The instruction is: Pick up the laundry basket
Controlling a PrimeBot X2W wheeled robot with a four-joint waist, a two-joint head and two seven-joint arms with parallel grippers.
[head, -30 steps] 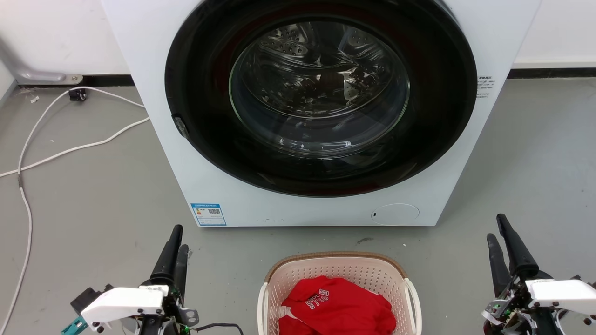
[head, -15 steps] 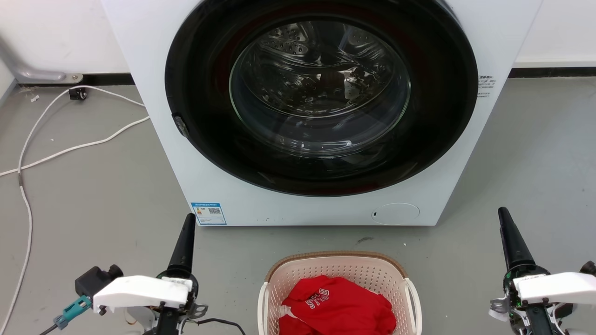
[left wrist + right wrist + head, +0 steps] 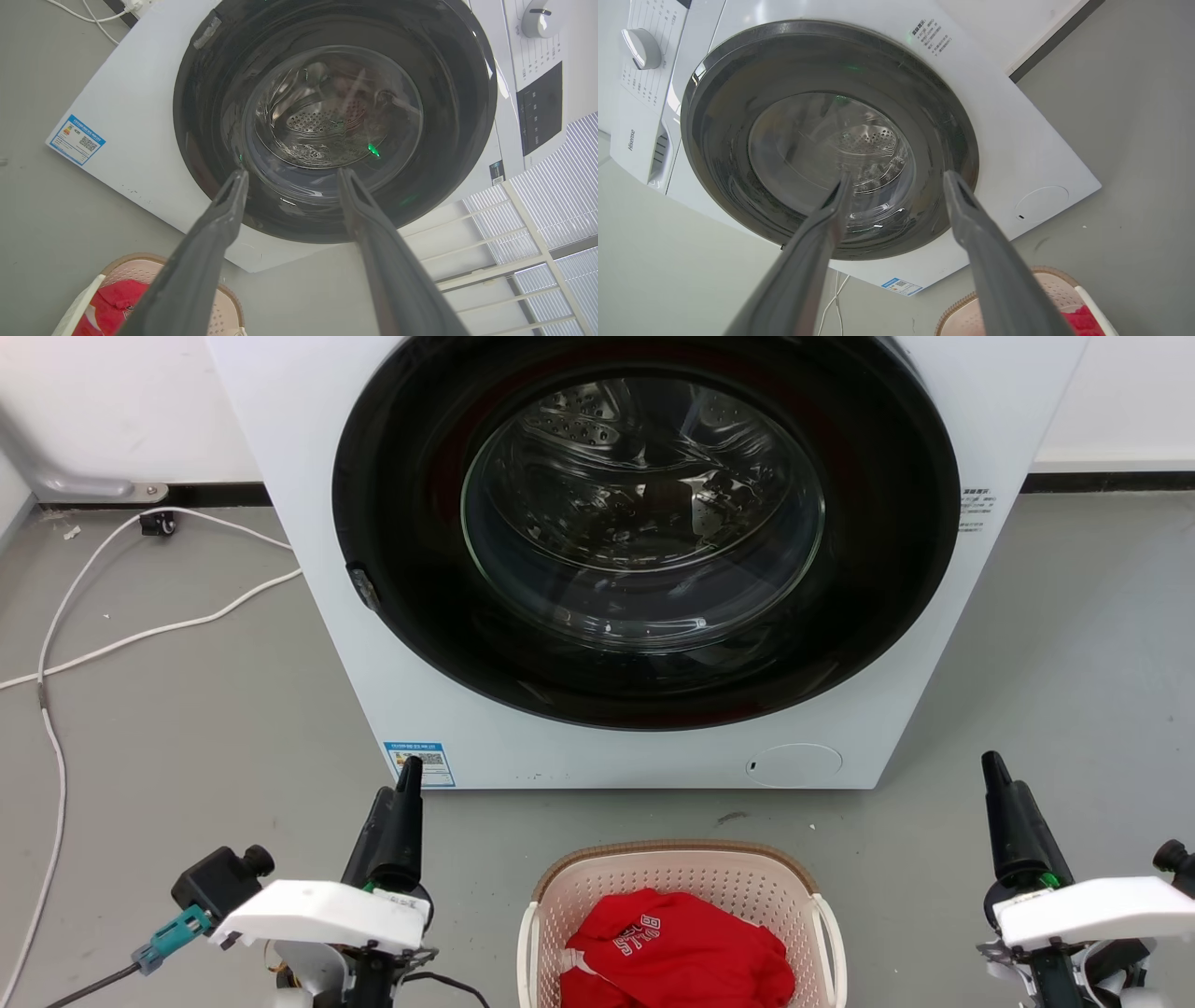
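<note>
Pink-cream plastic, the laundry basket (image 3: 677,879) stands on the floor between the two arms, near the front of the washing machine (image 3: 308,476), with a red shirt (image 3: 677,952) inside. The left gripper (image 3: 403,782) and the right gripper (image 3: 997,775) hover on each side, well apart from it, jaws wide and empty. I judge this to be the approach step. Next, each gripper must go down to a white side handle (image 3: 831,943). Nothing seems to block them. A white cable (image 3: 140,635) lies far to the left.

Item: laundry basket (image 3: 678,848), showing pale pink-cream perforated walls, brown woven-look rim, white loop handles at 3 and 9 o'clock.
Pose: standing upright, mouth facing up.
Place: sitting at 6 o'clock in head view.
Load: holding red garment (image 3: 681,947).
</note>
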